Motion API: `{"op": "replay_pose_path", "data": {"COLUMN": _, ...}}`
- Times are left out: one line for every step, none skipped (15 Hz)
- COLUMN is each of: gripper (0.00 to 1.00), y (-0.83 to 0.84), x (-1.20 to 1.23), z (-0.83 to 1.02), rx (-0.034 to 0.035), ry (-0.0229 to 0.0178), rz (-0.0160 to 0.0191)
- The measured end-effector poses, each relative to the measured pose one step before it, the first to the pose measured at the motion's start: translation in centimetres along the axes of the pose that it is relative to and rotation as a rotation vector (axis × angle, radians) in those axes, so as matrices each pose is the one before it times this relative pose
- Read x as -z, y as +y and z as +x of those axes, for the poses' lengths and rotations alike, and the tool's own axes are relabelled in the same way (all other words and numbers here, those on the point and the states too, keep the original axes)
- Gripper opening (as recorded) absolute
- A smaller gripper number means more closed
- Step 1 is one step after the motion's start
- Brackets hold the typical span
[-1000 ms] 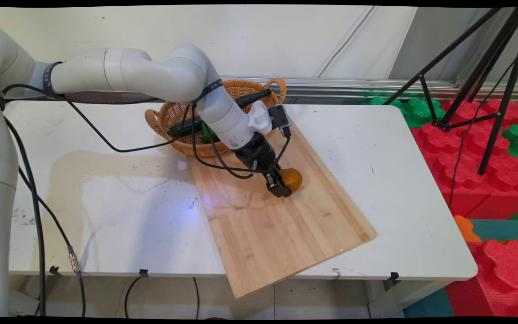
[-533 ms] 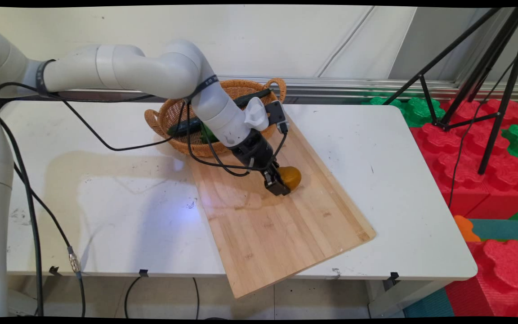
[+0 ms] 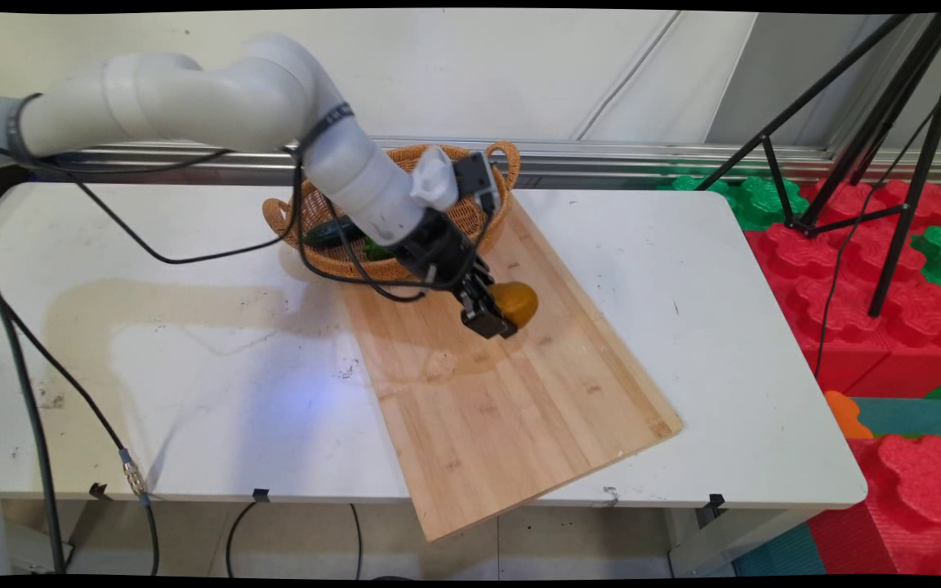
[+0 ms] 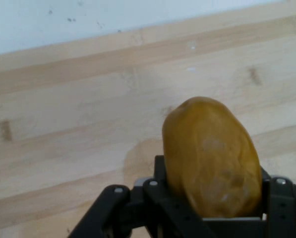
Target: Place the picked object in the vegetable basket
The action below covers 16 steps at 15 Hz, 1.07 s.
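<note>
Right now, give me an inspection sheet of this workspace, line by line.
Surface: white table, scuffed, with a wooden cutting board lying slantwise across it, its near corner past the table's front edge.
Things: yellow-brown potato held above the board; its shadow lies on the wood.
Clutter: wicker basket at the board's far end, a dark green cucumber inside.
Gripper: gripper shut on the potato, which fills part of the hand view.
Cables: black cables hang from the arm; more run under the table's front edge.
Surroundings: black tripod and red and green foam blocks to the right; wall behind.
</note>
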<state>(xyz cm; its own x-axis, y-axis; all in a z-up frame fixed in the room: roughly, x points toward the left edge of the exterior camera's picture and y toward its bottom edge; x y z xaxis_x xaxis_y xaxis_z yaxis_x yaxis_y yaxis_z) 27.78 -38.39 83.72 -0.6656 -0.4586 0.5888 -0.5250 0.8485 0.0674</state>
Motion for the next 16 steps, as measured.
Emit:
{"op": "replay_pose_path", "data": {"gripper": 0.00, "y": 0.152, "x": 0.985, "z": -0.081, "rx": 0.00052, "ry": 0.00967, "rz": 0.00176}}
{"op": "replay_pose_path", "data": {"gripper": 0.00, "y": 0.081, "x": 0.668, "z": -0.050, "rx": 0.00055, "ry": 0.00680, "rz": 0.00146}}
{"op": "replay_pose_path", "data": {"gripper": 0.00, "y": 0.147, "x": 1.062, "z": -0.098, "rx": -0.00073, "ry": 0.01060, "rz": 0.00098}}
{"op": "replay_pose_path", "data": {"gripper": 0.00, "y": 0.151, "x": 1.242, "z": -0.146, "rx": 0.00013, "ry": 0.01223, "rz": 0.00225}}
{"op": "replay_pose_path", "data": {"gripper": 0.00, "y": 0.125, "x": 1.226, "z": -0.146, "rx": 0.00050, "ry": 0.01219, "rz": 0.00259}}
{"op": "replay_pose_path", "data": {"gripper": 0.00, "y": 0.074, "x": 1.103, "z": -0.171, "rx": 0.00023, "ry": 0.00984, "rz": 0.00250}}
{"op": "replay_pose_path", "data": {"gripper": 0.00, "y": 0.050, "x": 1.257, "z": -0.177, "rx": -0.00034, "ry": 0.01037, "rz": 0.00374}}
{"op": "replay_pose_path", "data": {"gripper": 0.00, "y": -0.025, "x": 1.302, "z": -0.212, "rx": 0.00004, "ry": 0.01032, "rz": 0.00538}}
{"op": "replay_pose_path", "data": {"gripper": 0.00, "y": -0.087, "x": 1.123, "z": -0.194, "rx": 0.00100, "ry": 0.00843, "rz": 0.00556}}
{"op": "replay_pose_path", "data": {"gripper": 0.00, "y": -0.089, "x": 0.738, "z": -0.112, "rx": 0.00070, "ry": 0.00558, "rz": 0.00392}}
{"op": "replay_pose_path", "data": {"gripper": 0.00, "y": -0.204, "x": 1.102, "z": -0.183, "rx": 0.00264, "ry": 0.00746, "rz": 0.00601}}
{"op": "replay_pose_path", "data": {"gripper": 0.00, "y": -0.162, "x": 0.716, "z": -0.106, "rx": 0.00218, "ry": 0.00521, "rz": 0.00461}}
{"op": "replay_pose_path", "data": {"gripper": 0.00, "y": -0.337, "x": 1.081, "z": -0.180, "rx": 0.00632, "ry": 0.00849, "rz": 0.00892}}
{"op": "replay_pose_path", "data": {"gripper": 0.00, "y": -0.243, "x": 0.680, "z": -0.086, "rx": 0.00419, "ry": 0.00582, "rz": 0.00596}}
{"op": "replay_pose_path", "data": {"gripper": 0.00, "y": -0.451, "x": 0.941, "z": -0.129, "rx": 0.00698, "ry": 0.00736, "rz": 0.01025}}
{"op": "replay_pose_path", "data": {"gripper": 0.00, "y": -0.311, "x": 0.607, "z": -0.076, "rx": 0.00451, "ry": 0.00473, "rz": 0.00745}}
